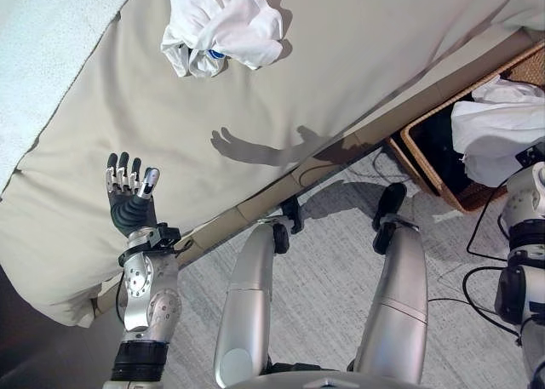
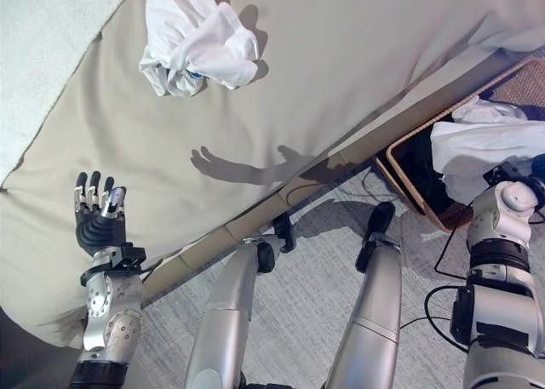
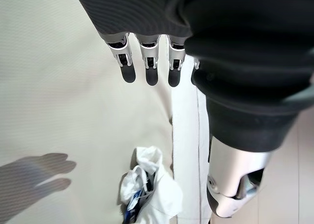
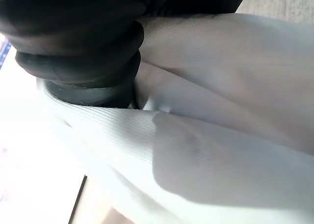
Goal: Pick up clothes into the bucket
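L hand (image 1: 129,203): fingers straight, holds nothing, raised over beige bed (image 1: 358,57) nr its edge.
R hand: buried in white cloth (image 4: 221,136) at basket, fingers hidden, can't tell.
Clothes on bed: white crumpled garment (image 1: 223,25), well apart from L hand.
Basket (image 1: 426,163): wicker, on floor beside bed, white clothes (image 1: 498,125) draped in it.

L hand (image 2: 96,217) open over bed (image 2: 341,74) (white clothes (image 2: 197,40) beyond).
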Motion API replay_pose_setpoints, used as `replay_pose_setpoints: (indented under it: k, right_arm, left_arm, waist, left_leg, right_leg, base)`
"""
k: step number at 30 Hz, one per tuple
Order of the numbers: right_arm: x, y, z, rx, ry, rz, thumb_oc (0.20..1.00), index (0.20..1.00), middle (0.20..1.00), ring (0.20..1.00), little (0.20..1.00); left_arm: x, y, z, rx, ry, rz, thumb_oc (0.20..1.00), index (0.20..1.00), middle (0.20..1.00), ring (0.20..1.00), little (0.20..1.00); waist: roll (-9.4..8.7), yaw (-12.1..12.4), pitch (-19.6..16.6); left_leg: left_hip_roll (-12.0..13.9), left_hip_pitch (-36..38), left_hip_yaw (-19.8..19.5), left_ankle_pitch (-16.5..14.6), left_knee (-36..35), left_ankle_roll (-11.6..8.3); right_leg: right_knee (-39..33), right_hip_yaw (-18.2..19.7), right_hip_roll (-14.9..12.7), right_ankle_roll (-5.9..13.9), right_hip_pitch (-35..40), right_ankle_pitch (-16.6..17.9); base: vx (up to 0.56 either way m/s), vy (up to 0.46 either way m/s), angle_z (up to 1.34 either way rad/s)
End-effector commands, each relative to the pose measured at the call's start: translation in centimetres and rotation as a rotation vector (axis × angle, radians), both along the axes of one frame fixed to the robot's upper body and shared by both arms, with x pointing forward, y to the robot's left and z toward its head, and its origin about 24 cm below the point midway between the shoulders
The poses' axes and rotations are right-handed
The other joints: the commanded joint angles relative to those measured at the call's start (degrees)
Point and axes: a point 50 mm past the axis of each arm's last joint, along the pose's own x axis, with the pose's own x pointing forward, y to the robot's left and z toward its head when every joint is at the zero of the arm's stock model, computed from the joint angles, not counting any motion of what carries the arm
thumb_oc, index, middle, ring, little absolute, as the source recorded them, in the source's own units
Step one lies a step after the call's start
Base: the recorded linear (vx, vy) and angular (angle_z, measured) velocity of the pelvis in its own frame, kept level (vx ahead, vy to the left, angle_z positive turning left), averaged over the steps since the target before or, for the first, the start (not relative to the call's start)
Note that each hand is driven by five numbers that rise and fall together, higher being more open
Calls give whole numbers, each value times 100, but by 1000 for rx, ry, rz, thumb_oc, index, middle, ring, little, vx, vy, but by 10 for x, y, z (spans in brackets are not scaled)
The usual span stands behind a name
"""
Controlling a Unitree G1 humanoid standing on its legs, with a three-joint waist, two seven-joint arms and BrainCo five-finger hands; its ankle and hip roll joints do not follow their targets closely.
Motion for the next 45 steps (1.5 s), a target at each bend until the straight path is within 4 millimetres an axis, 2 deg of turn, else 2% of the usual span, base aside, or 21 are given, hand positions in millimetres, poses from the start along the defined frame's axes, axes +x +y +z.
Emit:
replay_pose_setpoints:
  k: [1,3,6,13,18,23,29,31,38,43,44,45]
  right_arm:
    - [-5,-5,34,-176,-8,-16,200,200,200,200,200]
    - [-7,-8,47,-208,-9,-35,200,200,200,200,200]
    - [-11,-17,52,-189,4,-75,200,200,200,200,200]
    - [-23,-37,61,-133,23,-152,200,200,200,200,200]
    - [-22,-39,61,-141,59,-141,200,200,200,200,200]
    - [-13,-31,61,-224,141,-104,200,200,200,200,200]
    - [5,-12,64,-440,311,-24,200,200,200,200,200]
    - [6,-11,64,-452,320,-20,200,200,200,200,200]
    - [30,15,53,-546,433,91,200,200,200,200,200]
    - [33,17,55,-510,419,80,200,200,200,200,200]
    - [33,17,57,-514,424,75,846,846,846,846,846]
    - [33,17,57,-514,424,75,846,846,846,846,846]
  left_arm:
    - [-9,8,12,-14,-89,55,1000,1000,1000,1000,1000]
    - [-7,6,12,-11,-90,42,1000,1000,1000,1000,1000]
    - [-5,4,15,-1,-101,34,1000,1000,1000,1000,1000]
    - [-4,6,20,10,-118,42,1000,1000,1000,1000,1000]
    - [-4,7,23,8,-133,51,1000,1000,1000,1000,1000]
    - [-5,7,27,8,-156,57,1000,1000,1000,1000,1000]
    - [-5,8,31,8,-182,64,1000,1000,1000,1000,1000]
    - [-5,8,31,6,-182,66,1000,1000,1000,1000,1000]
    - [-1,9,33,9,-188,72,1000,1000,1000,1000,1000]
    - [-1,11,35,13,-196,87,1000,1000,1000,1000,1000]
    - [0,12,35,11,-195,91,1000,1000,1000,1000,1000]
    - [0,12,35,10,-195,91,1000,1000,1000,1000,1000]
  waist:
    - [200,-225,-149]
    - [212,-261,-123]
    - [237,-299,-108]
    - [317,-322,-161]
    - [339,-308,-163]
    - [334,-307,-158]
    - [278,-307,-143]
    - [268,-308,-151]
    - [225,-293,-179]
    - [227,-271,-195]
    - [228,-268,-200]
    - [229,-270,-197]
  left_leg:
    - [204,-134,-345,-50,32,-357]
    - [224,-150,-274,-74,16,-355]
    - [229,-172,-233,-83,11,-357]
    - [216,-178,-154,-65,-85,-381]
    - [229,-185,-118,-53,-117,-387]
    - [238,-229,-111,-40,-109,-393]
    - [290,-218,-119,10,-158,-404]
    - [289,-214,-121,10,-158,-404]
    - [305,-143,-108,31,-246,-407]
    - [298,-119,-124,46,-288,-405]
    - [304,-95,-121,65,-331,-406]
    - [304,-92,-121,68,-336,-406]
  right_leg:
    - [283,358,-54,399,-15,-94]
    - [276,426,-51,404,-101,-92]
    - [271,487,-27,403,-174,-86]
    - [253,550,-60,400,-263,-94]
    - [243,569,-36,395,-314,-92]
    - [253,555,-10,379,-359,-86]
    - [218,505,31,356,-337,-46]
    - [217,501,34,354,-335,-41]
    - [119,451,56,337,-266,-5]
    - [90,420,50,344,-230,11]
    - [69,409,50,343,-213,15]
    - [66,408,51,343,-209,17]
  base:
    - [-10,32,-25]
    - [-13,31,-17]
    - [-7,5,-8]
    - [-3,-1,-4]
    - [-3,-6,-3]
    - [-3,-6,0]
    - [-2,-5,0]
    - [0,0,0]
    - [0,0,0]
    - [0,0,0]
    - [0,0,0]
    - [0,0,0]
